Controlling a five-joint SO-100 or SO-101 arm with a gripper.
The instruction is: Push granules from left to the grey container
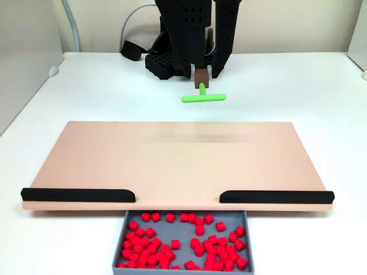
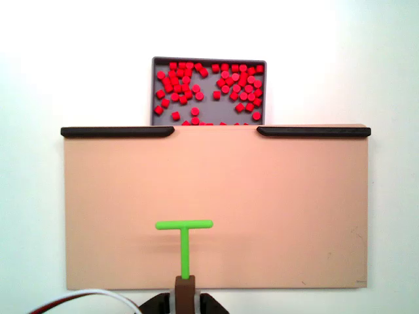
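currently, in both fixed views: left black rail (image 2: 118,131) on pinkish-tan board (image 2: 275,203) edge. granules (image 2: 209,88) all lie inside grey container (image 2: 154,91), scattered, container butted against board at gap between rails. green t-shaped pusher (image 2: 184,237) above board, stem clamped between fingers of gripper (image 1: 202,75). right black rail (image 2: 313,131) opposite.

A plain white table (image 1: 298,86) fills both fixed views, evenly and brightly lit with only faint shadows. Behind it in a fixed view runs a beige wall (image 1: 287,23), with a pale grey panel (image 1: 26,57) standing at the left edge.
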